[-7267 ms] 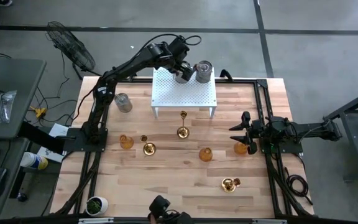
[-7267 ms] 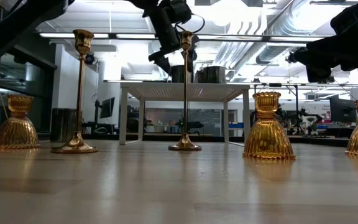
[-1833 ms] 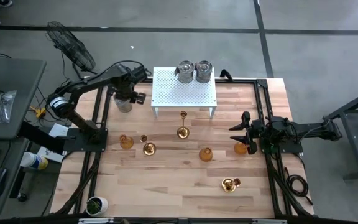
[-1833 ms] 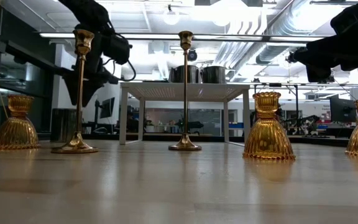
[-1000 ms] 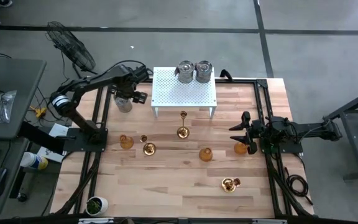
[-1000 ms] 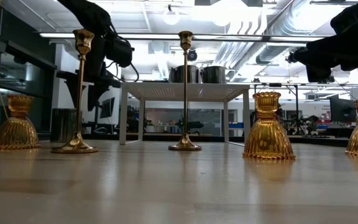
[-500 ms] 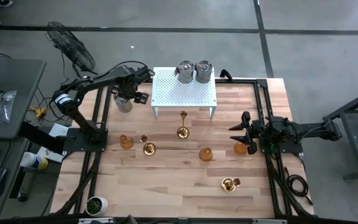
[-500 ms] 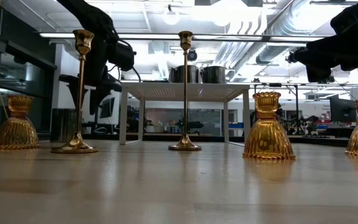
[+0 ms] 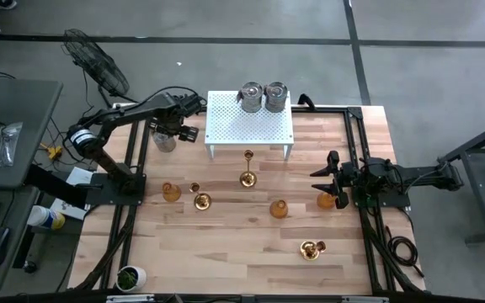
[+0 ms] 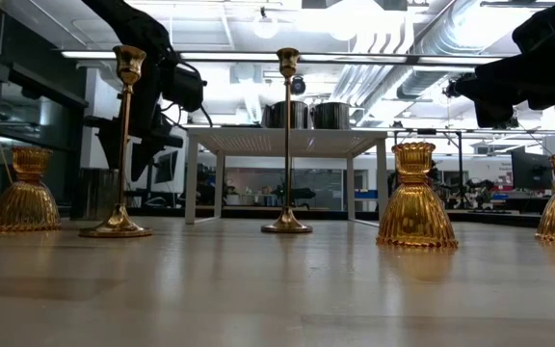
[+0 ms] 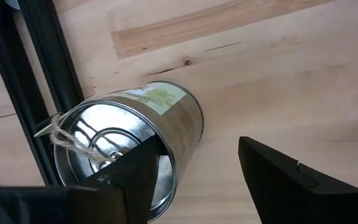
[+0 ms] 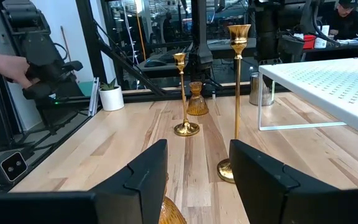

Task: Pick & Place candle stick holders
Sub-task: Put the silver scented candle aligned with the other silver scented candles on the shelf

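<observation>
High view showed the left gripper (image 9: pixel 167 128) low over a silver holder (image 9: pixel 165 140) near the table's (image 9: pixel 251 244) far left corner, just beside the white stand (image 9: pixel 250 122). A second earlier it had hung slightly higher above the same holder; it had since sunk around it. In the left wrist view the fingers (image 11: pixel 284 180) were spread, one inside the holder's open mouth (image 11: pixel 126 158) and one outside its wall, not yet pinching. My reading: a grasp on the rim was about to close, and this holder would follow the two silver ones (image 9: pixel 262 96) already standing on the stand's far edge.

The right gripper (image 9: pixel 325 177) waited at the table's right edge, fingers apart and empty, just above an amber cup (image 9: pixel 327 200). Other amber and gold holders stood across the table's middle: a tall slim one (image 9: pixel 247 167) in front of the stand, another amber cup (image 9: pixel 279 208), and a gold one (image 9: pixel 311 249) toward the near right.
</observation>
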`<state>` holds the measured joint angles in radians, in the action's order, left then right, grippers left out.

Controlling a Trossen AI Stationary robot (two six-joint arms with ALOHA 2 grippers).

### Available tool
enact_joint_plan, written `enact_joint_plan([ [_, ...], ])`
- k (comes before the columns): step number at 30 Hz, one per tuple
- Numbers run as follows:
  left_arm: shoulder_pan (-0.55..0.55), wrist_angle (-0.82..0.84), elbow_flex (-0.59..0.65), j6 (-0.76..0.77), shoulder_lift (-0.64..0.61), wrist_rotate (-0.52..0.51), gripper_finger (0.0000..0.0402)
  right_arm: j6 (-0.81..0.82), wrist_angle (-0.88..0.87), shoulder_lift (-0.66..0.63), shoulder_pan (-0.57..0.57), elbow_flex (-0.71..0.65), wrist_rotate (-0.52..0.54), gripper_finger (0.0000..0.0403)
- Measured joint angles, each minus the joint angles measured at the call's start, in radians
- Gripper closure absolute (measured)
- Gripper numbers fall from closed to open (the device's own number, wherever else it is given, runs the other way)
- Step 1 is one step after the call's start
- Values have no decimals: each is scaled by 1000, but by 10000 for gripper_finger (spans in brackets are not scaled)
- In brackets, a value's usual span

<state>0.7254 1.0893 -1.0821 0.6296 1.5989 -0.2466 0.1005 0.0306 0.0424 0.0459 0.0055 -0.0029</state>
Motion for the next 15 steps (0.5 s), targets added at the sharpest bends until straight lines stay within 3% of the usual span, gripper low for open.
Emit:
enact_joint_plan([
  [15,0,-18,3,-17,2,-2,188,0,0,0,0,0,0,238],
])
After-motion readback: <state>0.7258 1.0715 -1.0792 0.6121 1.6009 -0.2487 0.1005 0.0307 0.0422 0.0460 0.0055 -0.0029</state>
